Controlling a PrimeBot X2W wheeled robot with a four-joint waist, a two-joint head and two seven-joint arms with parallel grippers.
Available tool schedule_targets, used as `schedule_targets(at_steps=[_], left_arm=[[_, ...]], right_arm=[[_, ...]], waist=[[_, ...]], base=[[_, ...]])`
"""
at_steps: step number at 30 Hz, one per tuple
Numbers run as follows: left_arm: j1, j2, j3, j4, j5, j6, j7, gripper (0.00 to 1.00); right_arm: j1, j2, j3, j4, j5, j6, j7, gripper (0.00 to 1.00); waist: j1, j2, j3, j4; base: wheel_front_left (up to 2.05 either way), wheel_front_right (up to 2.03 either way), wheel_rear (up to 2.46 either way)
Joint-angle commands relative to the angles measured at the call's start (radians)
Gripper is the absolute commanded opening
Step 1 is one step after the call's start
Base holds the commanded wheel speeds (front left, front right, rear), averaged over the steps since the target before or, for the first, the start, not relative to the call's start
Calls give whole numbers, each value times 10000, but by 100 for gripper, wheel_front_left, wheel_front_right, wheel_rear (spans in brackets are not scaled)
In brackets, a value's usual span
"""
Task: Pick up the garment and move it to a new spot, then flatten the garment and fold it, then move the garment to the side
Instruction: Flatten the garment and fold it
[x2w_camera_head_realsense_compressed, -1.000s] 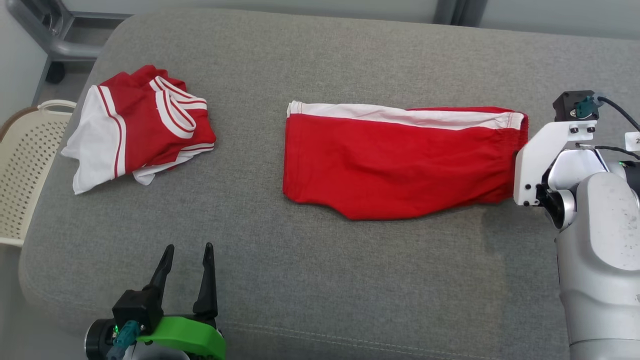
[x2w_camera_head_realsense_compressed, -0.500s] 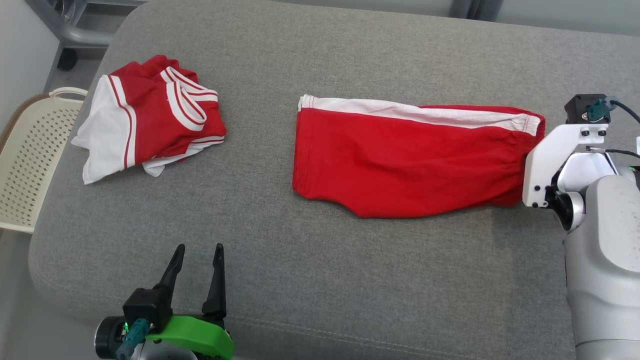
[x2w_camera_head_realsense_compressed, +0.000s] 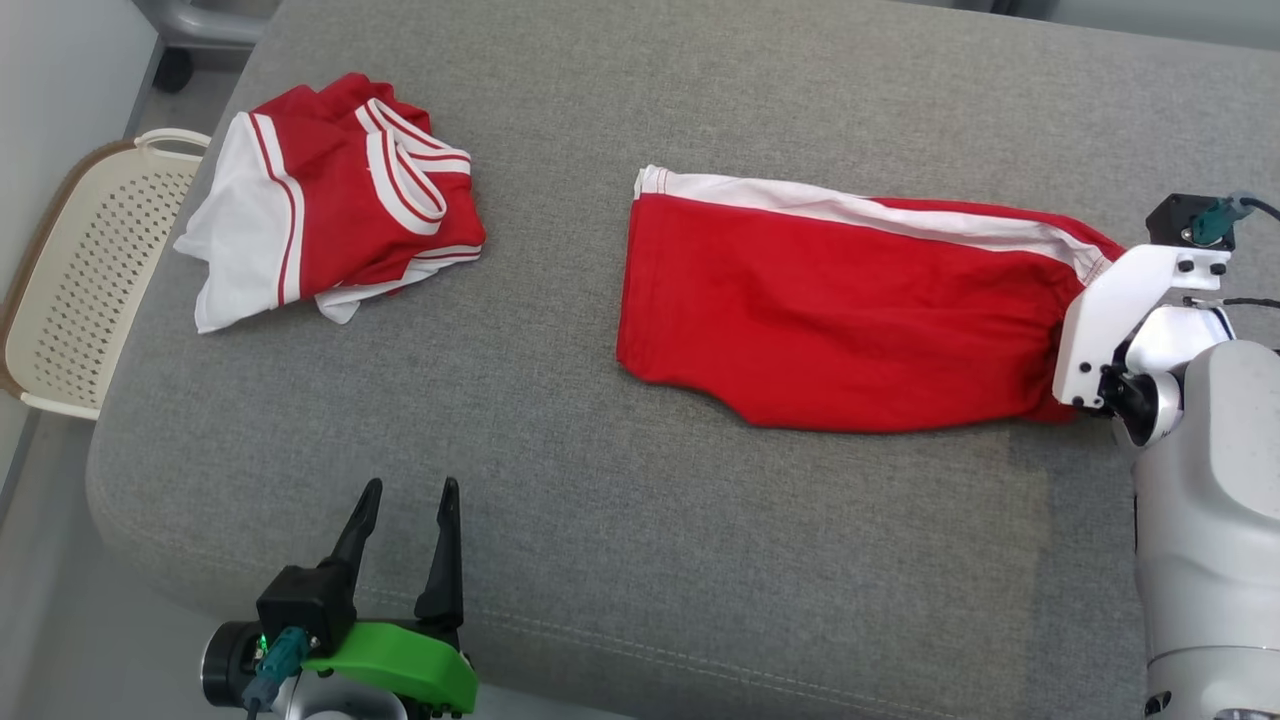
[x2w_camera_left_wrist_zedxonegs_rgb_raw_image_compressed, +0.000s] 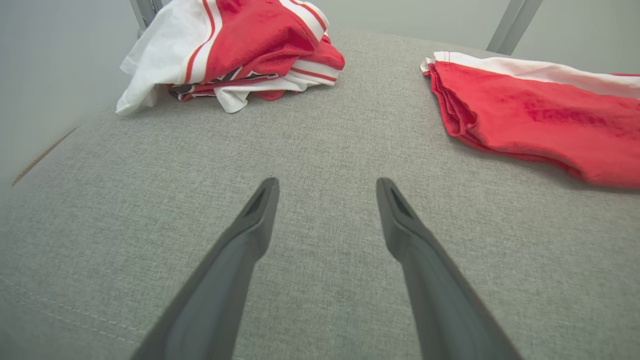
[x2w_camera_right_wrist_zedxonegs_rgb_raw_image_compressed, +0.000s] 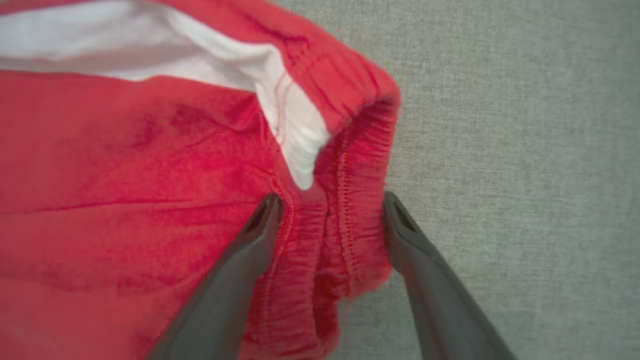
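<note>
Your right claw (x2w_camera_right_wrist_zedxonegs_rgb_raw_image_compressed: 331, 200), jaws apart, is straddling the waistband (x2w_camera_right_wrist_zedxonegs_rgb_raw_image_compressed: 350, 165) of the folded-looking shorts (x2w_camera_head_realsense_compressed: 830, 320); only moving them aside is remaining.

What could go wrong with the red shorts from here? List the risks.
1. The right jaws stand open astride the waistband of the red shorts; closing may catch only some layers, undoing the fold.
2. The left jaws hang open over bare cushion, away from the shorts; a one-ended pull may bunch them.
3. The red and white jersey lies at the left side; the shorts might land on it.
</note>
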Motion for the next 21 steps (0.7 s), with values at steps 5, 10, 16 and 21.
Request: schedule_targets(at_steps=[5,10,16,21], left_arm=[[-202,-39,-44,132,-73,-98,-23,100],[-245,-51,-57,176,-100,-112,-23,100],[-263,-63,-63,237,-90,-122,-23,100],[-280,-74,-41,291,-99,-104,-23,100]], right_arm=[[-478,104,-488,516,0,-7,726,100],[-681,153,-441,902,359,-3,1119,52],[-847,140,-477,1251,370,-5,1134,0],[-1015,106,-760,1190,-105,-8,976,0]], waist=[[-1,0,152,213],[-1,0,201,291],[-1,0,206,360],[-1,0,183,347]], base=[[0,0,0],[0,0,0],[0,0,0],[0,0,0]])
